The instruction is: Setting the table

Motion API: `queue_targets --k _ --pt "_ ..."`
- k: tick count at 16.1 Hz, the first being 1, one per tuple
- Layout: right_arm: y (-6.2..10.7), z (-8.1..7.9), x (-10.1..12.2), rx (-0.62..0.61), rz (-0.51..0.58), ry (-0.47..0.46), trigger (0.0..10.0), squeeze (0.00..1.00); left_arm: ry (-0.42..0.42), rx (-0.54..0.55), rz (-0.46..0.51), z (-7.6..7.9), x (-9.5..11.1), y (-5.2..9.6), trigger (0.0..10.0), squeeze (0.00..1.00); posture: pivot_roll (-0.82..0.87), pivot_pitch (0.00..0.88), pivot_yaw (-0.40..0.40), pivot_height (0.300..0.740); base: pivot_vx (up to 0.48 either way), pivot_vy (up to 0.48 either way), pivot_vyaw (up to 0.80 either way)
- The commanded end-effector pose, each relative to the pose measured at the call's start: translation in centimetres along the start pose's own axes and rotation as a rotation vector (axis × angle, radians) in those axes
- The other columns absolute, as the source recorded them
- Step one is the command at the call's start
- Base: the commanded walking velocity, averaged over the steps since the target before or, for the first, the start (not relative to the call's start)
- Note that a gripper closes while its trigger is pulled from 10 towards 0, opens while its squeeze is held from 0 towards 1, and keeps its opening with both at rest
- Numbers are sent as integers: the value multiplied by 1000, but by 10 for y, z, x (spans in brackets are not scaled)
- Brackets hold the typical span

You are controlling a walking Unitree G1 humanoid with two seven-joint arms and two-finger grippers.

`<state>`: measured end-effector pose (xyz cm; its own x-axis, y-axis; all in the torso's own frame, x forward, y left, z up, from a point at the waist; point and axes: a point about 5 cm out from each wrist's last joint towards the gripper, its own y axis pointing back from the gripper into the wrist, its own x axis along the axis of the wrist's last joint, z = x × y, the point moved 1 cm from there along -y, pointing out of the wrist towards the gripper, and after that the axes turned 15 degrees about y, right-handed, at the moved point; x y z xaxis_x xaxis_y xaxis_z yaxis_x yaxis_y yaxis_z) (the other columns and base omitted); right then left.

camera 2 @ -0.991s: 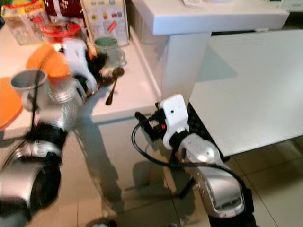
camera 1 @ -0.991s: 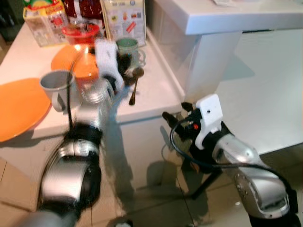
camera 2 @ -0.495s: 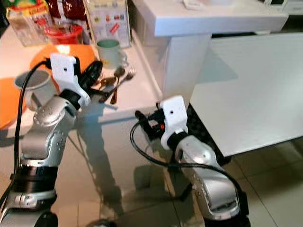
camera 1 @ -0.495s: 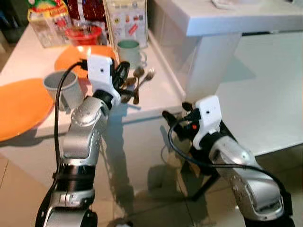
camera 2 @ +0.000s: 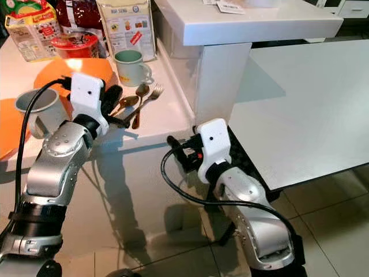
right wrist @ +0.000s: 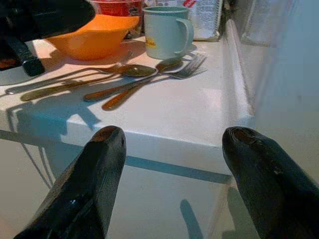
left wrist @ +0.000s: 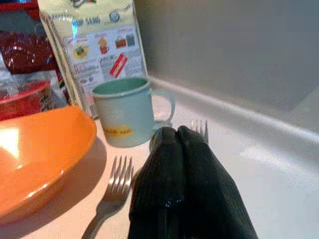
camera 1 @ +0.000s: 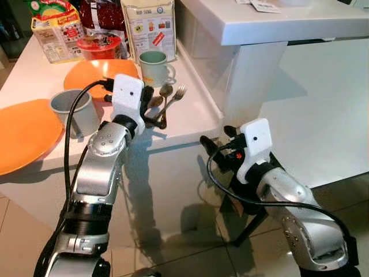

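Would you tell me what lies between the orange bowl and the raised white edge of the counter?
In the left eye view, the pale green mug and a cluster of metal spoons and forks lie between the orange bowl and that edge.

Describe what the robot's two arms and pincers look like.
Both arms are silver metal shells with black joints. Each wrist carries a white boxy housing, and a black cable loops from it back along the arm. Each of the left pincer and the right pincer has two long black fingers with rounded tips.

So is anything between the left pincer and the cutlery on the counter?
Nothing visible. The left pincer, fingers shut together, sits right over the forks and spoons, with the green mug just beyond and the orange bowl beside.
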<state>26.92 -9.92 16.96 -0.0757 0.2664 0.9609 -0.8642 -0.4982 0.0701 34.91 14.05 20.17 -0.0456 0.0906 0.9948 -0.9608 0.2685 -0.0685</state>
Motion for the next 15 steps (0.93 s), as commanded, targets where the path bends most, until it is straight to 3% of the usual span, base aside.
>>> queue_targets --k 1,4,8,12,14,15 --pt "4 5 0 -20 -3 13 10000 0 -20 9 0 0 1 -5 10000 1000 -30 0 0 740 0 0 0" --pt "12 7 -8 16 -35 40 10000 0 -36 7 -42 2 -5 -11 10000 1000 -48 0 -9 740 0 0 0" --pt "25 23 -16 -4 -83 79 10000 0 -7 -37 -71 13 -16 -22 10000 1000 -97 0 0 740 0 0 0" --pt "33 24 -12 -16 -93 93 10000 0 36 -113 -119 22 -26 -48 10000 1000 -162 0 11 740 0 0 0" --pt "34 22 -11 -15 -92 94 10000 0 3 -85 -117 14 -22 -55 10000 1000 -174 0 13 740 0 0 0" --pt "34 20 -9 -14 -92 91 10000 0 -17 -32 -105 2 -16 -59 10000 1000 -175 0 12 740 0 0 0"
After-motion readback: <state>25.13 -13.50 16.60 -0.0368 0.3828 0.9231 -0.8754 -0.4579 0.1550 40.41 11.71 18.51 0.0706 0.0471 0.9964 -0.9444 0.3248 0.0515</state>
